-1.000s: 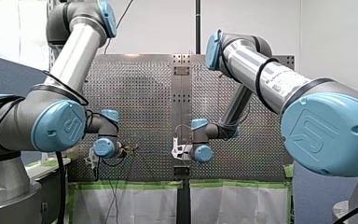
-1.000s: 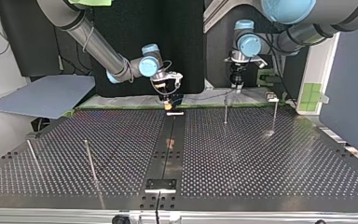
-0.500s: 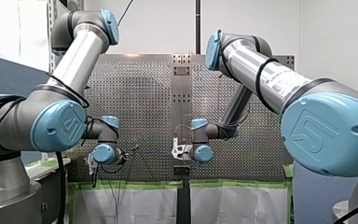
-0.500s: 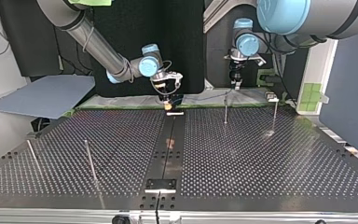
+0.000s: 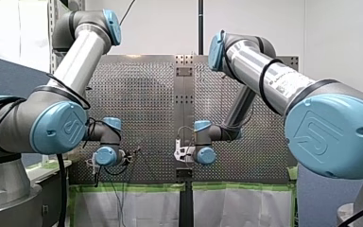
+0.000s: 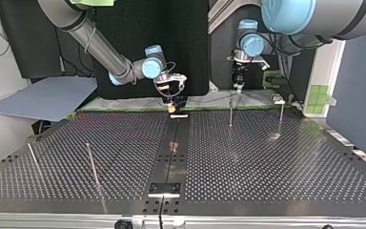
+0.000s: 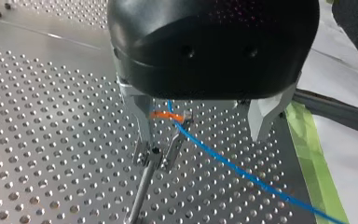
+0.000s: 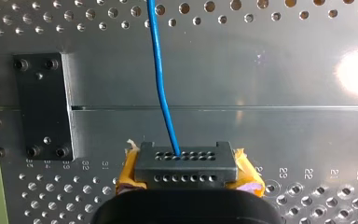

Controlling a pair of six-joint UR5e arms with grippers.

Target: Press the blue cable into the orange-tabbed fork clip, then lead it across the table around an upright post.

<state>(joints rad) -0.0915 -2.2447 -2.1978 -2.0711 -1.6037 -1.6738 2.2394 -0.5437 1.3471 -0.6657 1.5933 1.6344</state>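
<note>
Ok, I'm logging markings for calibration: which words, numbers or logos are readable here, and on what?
"22", "21", "20": engraved on the table, right wrist view, beside the connector.
"32", "31": engraved there too, by the black plate; their neighbours are unclear.
Blue joint cap, front view: a logo mark, no legible letters.
Label on my right arm: too blurred to read.

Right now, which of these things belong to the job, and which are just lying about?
Job: blue cable, orange-tabbed fork clip, upright post, black connector in my right tool, my open left tool.
Lying about: grey-blue sheet, green tape, black plate.
</note>
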